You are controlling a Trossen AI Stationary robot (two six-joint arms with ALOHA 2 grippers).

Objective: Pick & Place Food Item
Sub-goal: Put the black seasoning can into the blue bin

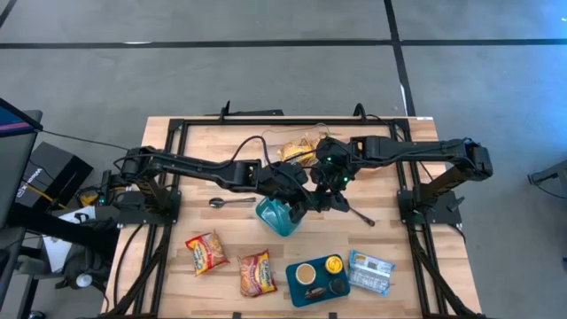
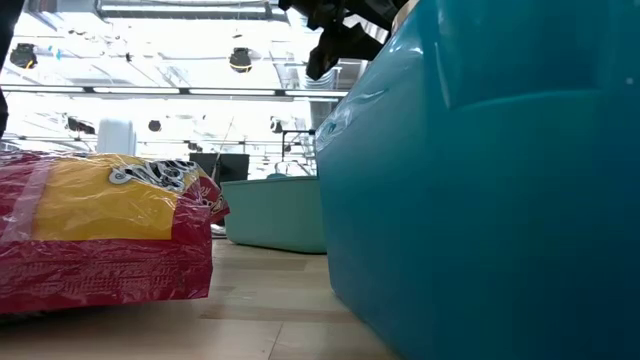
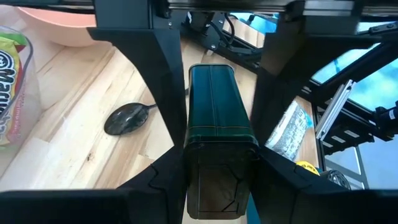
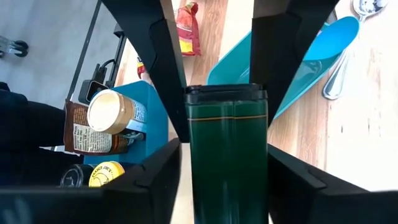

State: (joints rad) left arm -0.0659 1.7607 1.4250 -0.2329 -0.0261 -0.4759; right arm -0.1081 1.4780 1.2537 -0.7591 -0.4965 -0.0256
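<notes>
A dark green tin (image 4: 227,155) with a black lid (image 4: 225,93) hangs in the air between my two arms at the table's middle, just beyond the teal bowl (image 1: 277,217). My left gripper (image 3: 214,93) comes from the table's left and is shut on the tin (image 3: 214,106). My right gripper (image 4: 217,74) comes from the right and has its fingers closed against the same tin. In the high view the two grippers (image 1: 297,188) (image 1: 330,175) meet and hide most of the tin. My left gripper pinches the tin's two long sides (image 3: 189,112) between its two fingers, which lie along the tin. It comes slanting down from the table's left. The tin is lifted clear of the table. My right gripper has one finger on each long side of the tin (image 4: 189,124), below the black lid. Its fingers run along the tin and come slanting down from the table's right.
A spoon (image 1: 229,202) lies left of the teal bowl. Two red-and-yellow snack packs (image 1: 205,252) (image 1: 257,273) lie near the front edge, beside a blue tray (image 1: 306,297) with a cup and jars and a clear packet (image 1: 370,272). A yellow bag (image 1: 299,149) lies at the far side.
</notes>
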